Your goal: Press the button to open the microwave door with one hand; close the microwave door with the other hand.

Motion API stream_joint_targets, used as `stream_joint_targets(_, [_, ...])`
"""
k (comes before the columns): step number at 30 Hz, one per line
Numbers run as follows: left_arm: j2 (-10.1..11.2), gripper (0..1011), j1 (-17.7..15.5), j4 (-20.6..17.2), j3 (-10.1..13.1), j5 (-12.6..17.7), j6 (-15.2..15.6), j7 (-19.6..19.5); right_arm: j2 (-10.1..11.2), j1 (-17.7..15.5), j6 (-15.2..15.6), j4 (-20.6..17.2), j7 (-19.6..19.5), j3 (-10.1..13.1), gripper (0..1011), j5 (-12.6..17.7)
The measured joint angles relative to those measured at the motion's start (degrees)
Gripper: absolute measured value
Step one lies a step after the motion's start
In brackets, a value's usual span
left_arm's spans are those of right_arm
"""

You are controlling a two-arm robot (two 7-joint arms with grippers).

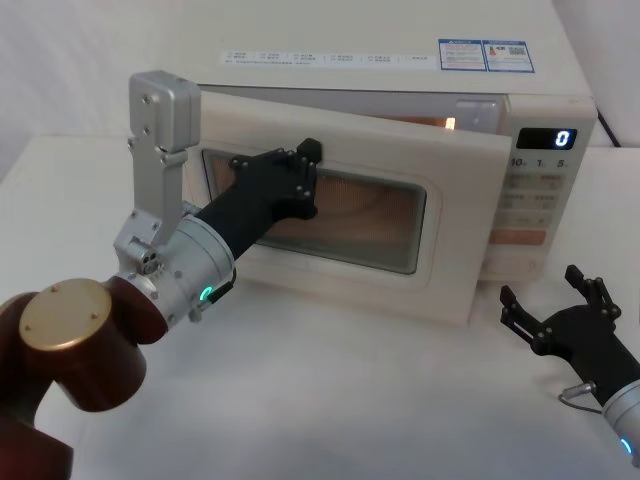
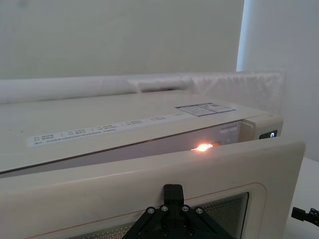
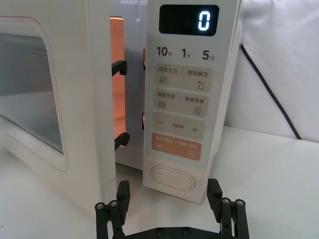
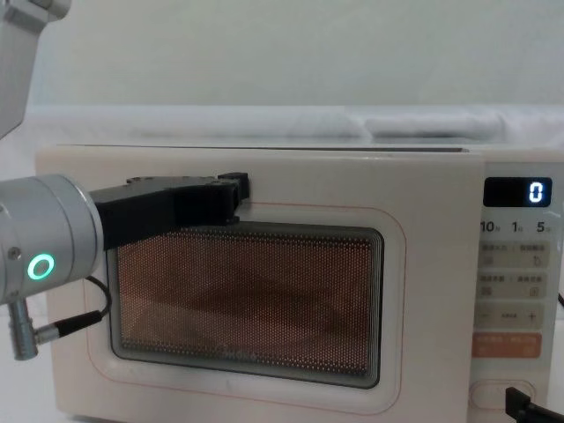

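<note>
A plain white matte surface (image 1: 330,390) carries a single object: a boxy cream-white microwave oven (image 1: 400,75), which stands directly on it toward the far side, with a thin black cable (image 3: 269,87) trailing behind it.

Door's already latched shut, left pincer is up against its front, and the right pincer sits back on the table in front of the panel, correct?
Not quite. The door is still ajar, not latched: the right wrist view shows a gap with the lit cavity between it and the panel. The rest holds: the left pincer is at the door's front, and the right pincer sits low in front of the panel.
</note>
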Motion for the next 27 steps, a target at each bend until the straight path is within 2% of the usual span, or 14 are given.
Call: stream_joint_targets(27, [-2.37,0,-2.85,3.34,0.08,1.5,0.64,-0.68,0.0,0.0,0.0,0.0,0.0,0.0,1000,0.0])
